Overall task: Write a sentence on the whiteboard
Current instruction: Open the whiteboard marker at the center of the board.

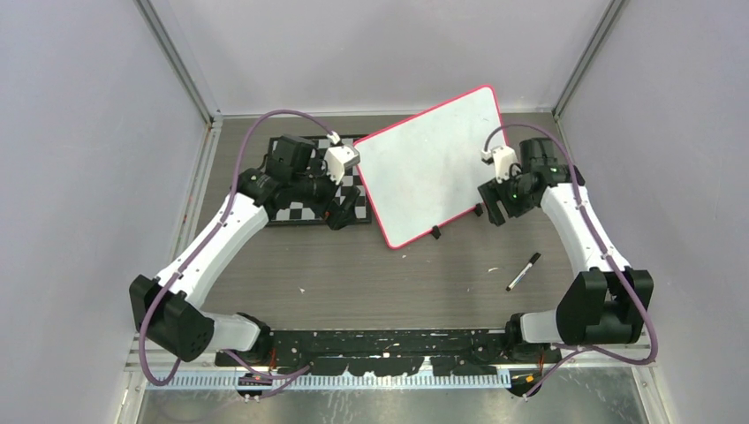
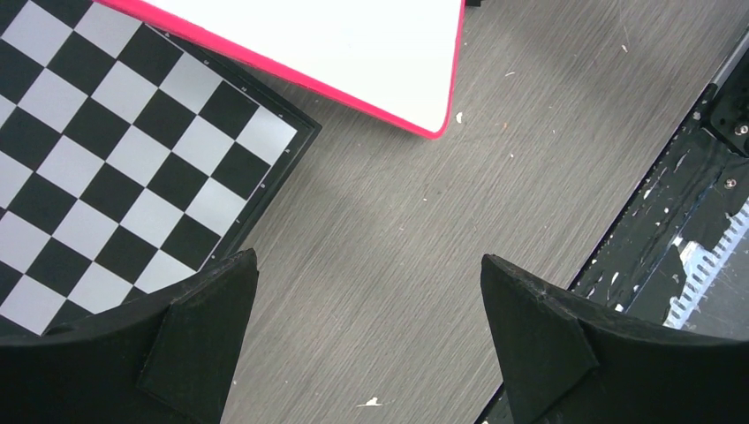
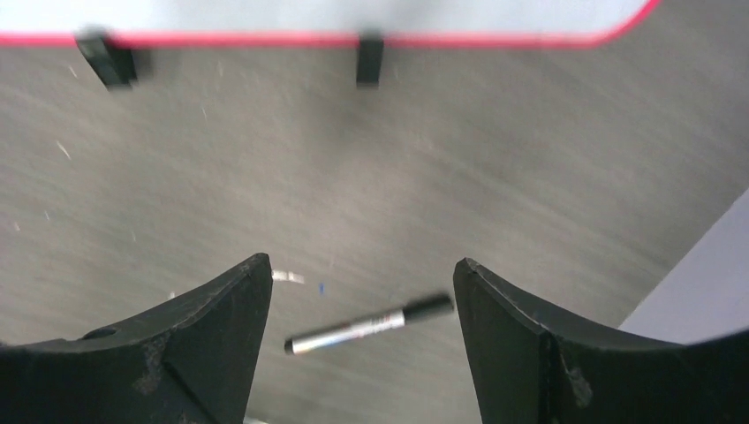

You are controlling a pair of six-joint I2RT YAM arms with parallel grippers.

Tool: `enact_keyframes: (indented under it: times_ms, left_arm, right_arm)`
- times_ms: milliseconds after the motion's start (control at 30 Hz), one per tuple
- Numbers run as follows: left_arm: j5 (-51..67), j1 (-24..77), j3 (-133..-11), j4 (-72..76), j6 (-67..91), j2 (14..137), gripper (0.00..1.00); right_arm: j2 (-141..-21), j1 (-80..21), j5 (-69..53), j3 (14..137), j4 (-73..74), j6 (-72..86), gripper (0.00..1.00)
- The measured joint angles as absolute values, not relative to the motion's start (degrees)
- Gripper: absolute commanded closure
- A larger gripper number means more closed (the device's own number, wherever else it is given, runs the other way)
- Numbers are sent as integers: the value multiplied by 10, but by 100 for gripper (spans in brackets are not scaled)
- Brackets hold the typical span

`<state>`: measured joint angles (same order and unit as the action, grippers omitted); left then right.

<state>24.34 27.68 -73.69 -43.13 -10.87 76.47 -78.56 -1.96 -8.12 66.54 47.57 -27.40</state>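
Left gripper (image 2: 366,258) spread empty beside checkerboard (image 2: 106,159), right gripper (image 3: 360,262) spread empty near whiteboard (image 1: 428,163) clip edge, marker (image 1: 523,271) loose on table (image 1: 353,274)

Left arm (image 1: 212,243) and right arm (image 1: 578,234): white shells, black joints, purple cables (image 1: 284,111).
Bulky black base joints (image 1: 177,318), black wrist housings, a cable looping along each arm. White camera blocks (image 1: 340,161) by the wrists, small green light (image 1: 513,188) on the right one. Fingers (image 2: 203,344) matte black, wedge-shaped, scuffed at the edges.
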Motion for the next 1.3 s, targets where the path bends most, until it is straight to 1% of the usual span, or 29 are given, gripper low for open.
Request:
enact_keyframes:
  times_ms: [167, 267, 400, 500, 733, 833, 900, 933, 1000, 1100, 1200, 1300]
  left_arm:
    - [255, 277, -737, -431, -109, 745, 0]
    - [266, 277, -737, -431, -111, 737, 0]
    - [282, 277, -733, -432, -113, 736, 0]
    - [294, 277, -729, -433, -114, 736, 0]
    - [315, 277, -728, -442, -124, 736, 0]
    - [319, 277, -728, -448, -125, 736, 0]
    - [322, 277, -728, -450, -125, 736, 0]
    - [322, 277, -728, -450, -125, 736, 0]
    - [322, 277, -728, -451, -125, 737, 0]
    - [322, 277, -730, -453, -125, 738, 0]
    - [322, 277, -735, -455, -124, 741, 0]
    - [322, 277, -745, -458, -123, 744, 0]
  right_arm:
    - [-768, 52, -79, 618, 573, -329, 22]
    - [-746, 83, -64, 554, 599, -397, 22]
    - [-677, 83, -57, 459, 594, -509, 20]
    - [-650, 79, -57, 427, 579, -577, 20]
    - [-693, 49, -38, 392, 487, -679, 21]
    - [-706, 28, -23, 367, 460, -713, 23]
    - [-712, 15, -16, 350, 442, -734, 28]
    - [-714, 11, -13, 347, 441, -740, 32]
    - [-715, -3, -8, 347, 436, -750, 44]
    - [-728, -22, -1, 351, 431, -752, 56]
    - [-750, -37, -2, 365, 432, -747, 70]
    - [-773, -53, -8, 382, 432, -731, 88]
